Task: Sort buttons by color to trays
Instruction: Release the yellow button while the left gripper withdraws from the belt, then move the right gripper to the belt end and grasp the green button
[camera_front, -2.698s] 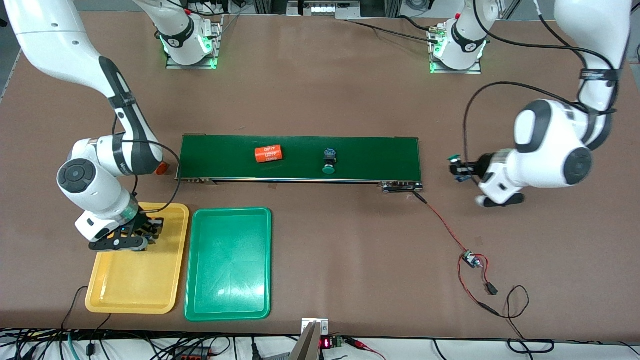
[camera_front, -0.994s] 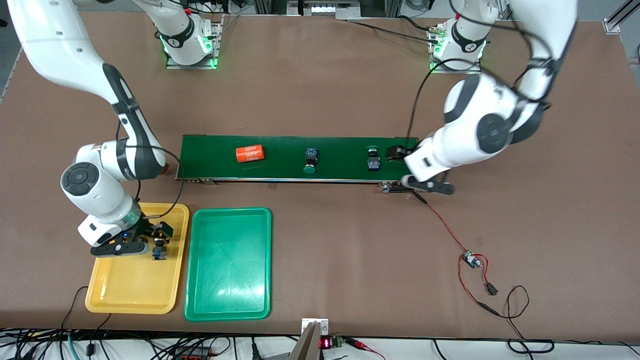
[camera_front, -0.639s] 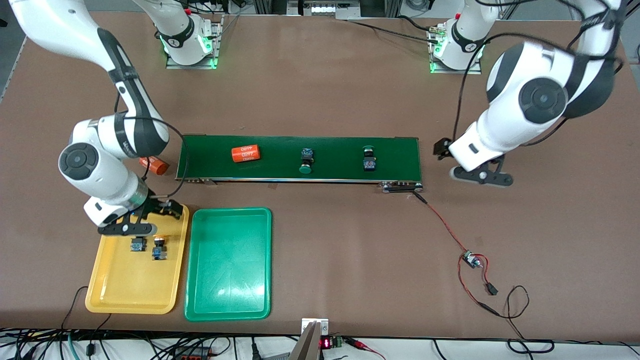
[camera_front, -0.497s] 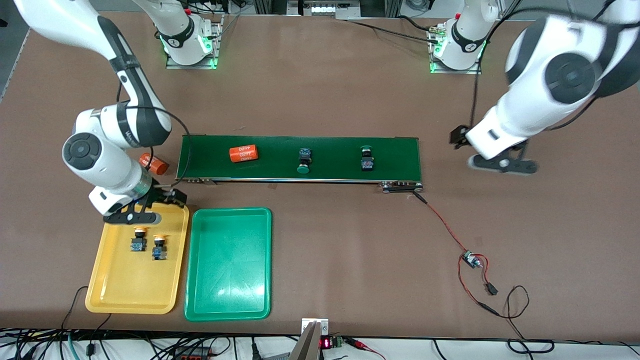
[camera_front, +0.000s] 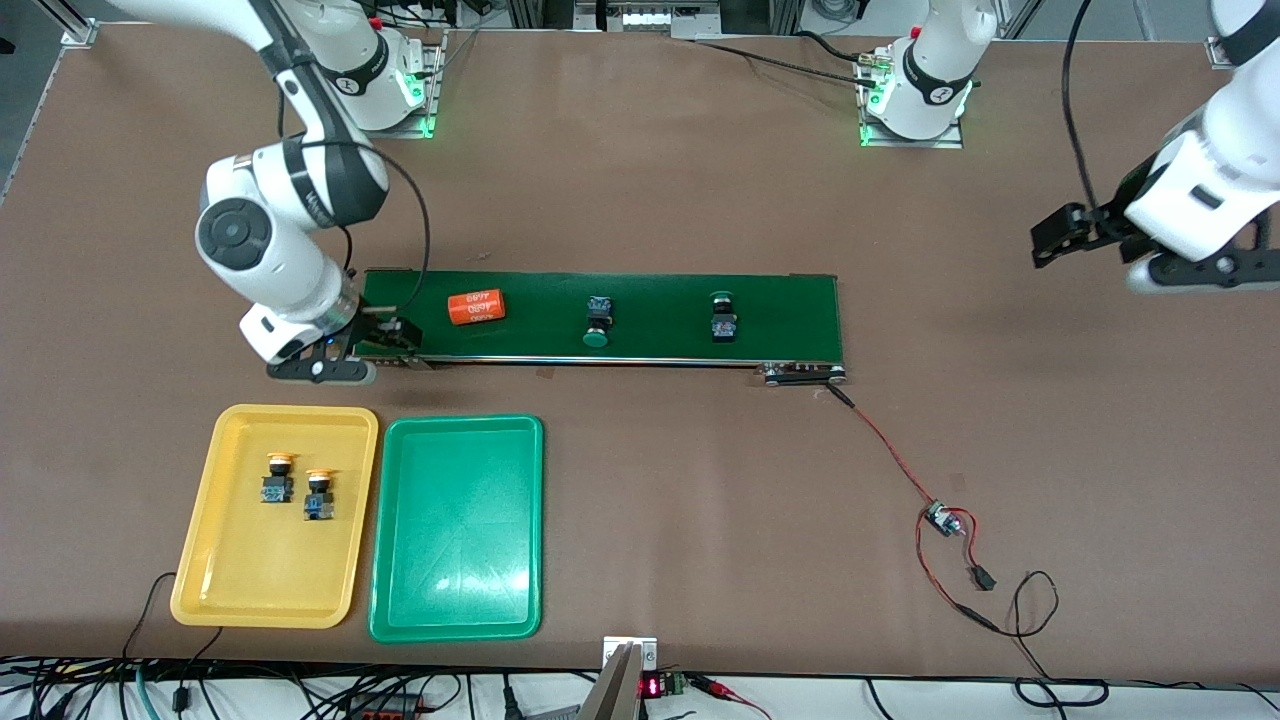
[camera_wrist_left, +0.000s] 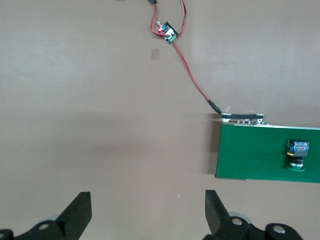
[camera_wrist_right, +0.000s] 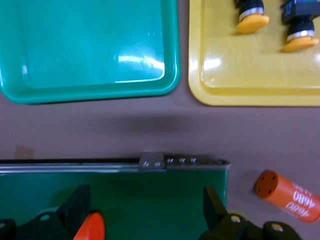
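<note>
The brown tabletop (camera_front: 650, 200) carries a long dark green conveyor belt (camera_front: 780, 305) in its middle. Two trays lie side by side, nearer to the front camera than the belt, toward the right arm's end: the yellow tray (camera_front: 235, 580) and the green tray (camera_front: 460, 560), which holds nothing.

The right gripper (camera_front: 385, 338) hangs over the belt's end at the right arm's side, and its jaws stand wide apart with nothing between them. In the right wrist view its two black fingers (camera_wrist_right: 77, 202) frame the belt edge, and both trays lie just past it. The left gripper (camera_front: 1065, 238) is in the air over bare tabletop at the left arm's end, well apart from the belt, also released and empty.

An orange cylinder (camera_front: 477, 306) with white print lies on the belt, near the right gripper. A second orange cylinder (camera_wrist_right: 289, 196) lies on the tabletop just beside that end of the belt, seen only in the right wrist view.

Two buttons with yellow caps (camera_front: 278, 478) (camera_front: 319, 495) rest in the yellow tray, close to each other. Two buttons with green caps (camera_front: 597, 322) (camera_front: 721, 316) lie on the belt, between the two grippers.

A small circuit board (camera_front: 938, 517) with red wire lies on the tabletop, nearer to the front camera than the left gripper.
</note>
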